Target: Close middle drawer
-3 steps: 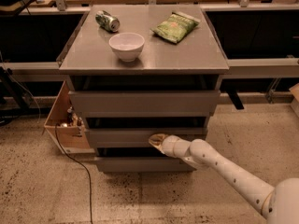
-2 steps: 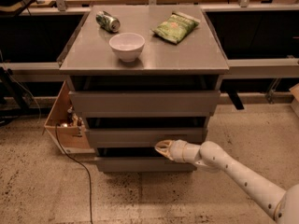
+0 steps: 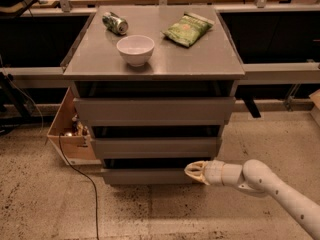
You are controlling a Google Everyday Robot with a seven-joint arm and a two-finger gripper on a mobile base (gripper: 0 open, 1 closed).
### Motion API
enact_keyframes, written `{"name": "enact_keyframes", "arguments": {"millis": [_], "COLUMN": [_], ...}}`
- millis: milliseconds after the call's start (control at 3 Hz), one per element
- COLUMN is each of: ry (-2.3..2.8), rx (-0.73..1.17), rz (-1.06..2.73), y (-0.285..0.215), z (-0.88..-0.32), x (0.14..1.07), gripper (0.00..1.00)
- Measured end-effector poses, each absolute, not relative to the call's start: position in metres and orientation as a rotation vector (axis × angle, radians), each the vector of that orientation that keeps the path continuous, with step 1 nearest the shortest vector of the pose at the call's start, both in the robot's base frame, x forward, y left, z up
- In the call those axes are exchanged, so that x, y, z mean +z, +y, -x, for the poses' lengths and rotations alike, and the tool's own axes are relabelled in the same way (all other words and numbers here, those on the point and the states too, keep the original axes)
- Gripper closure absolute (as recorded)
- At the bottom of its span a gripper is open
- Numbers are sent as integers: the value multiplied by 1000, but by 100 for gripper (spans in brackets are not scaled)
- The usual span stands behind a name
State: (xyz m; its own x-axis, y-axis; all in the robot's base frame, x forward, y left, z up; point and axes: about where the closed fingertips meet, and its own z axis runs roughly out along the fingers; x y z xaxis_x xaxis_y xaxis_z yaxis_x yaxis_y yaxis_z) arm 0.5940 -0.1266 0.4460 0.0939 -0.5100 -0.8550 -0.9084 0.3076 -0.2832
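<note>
Below the middle drawer (image 3: 155, 147), right of centre, the claw (image 3: 192, 171) hangs, fingers apparently pressed together. Recommended: keep backing away to the right.

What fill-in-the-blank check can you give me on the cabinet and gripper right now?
The cabinet shows ____ stacked drawer fronts.
The gripper is level with the ____ of those fronts, below the middle drawer.
On the cabinet top, the bowl is coloured ____.
The can lies on its ____.
Missing words: three; lowest; white; side.
</note>
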Motion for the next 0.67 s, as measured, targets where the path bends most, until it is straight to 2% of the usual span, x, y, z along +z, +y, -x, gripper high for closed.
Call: {"name": "enact_keyframes", "arguments": {"millis": [667], "ry": [1515], "rx": [333], "rz": [1415], "y": [-191], "z": [-548], "x": [540], "gripper": [97]}}
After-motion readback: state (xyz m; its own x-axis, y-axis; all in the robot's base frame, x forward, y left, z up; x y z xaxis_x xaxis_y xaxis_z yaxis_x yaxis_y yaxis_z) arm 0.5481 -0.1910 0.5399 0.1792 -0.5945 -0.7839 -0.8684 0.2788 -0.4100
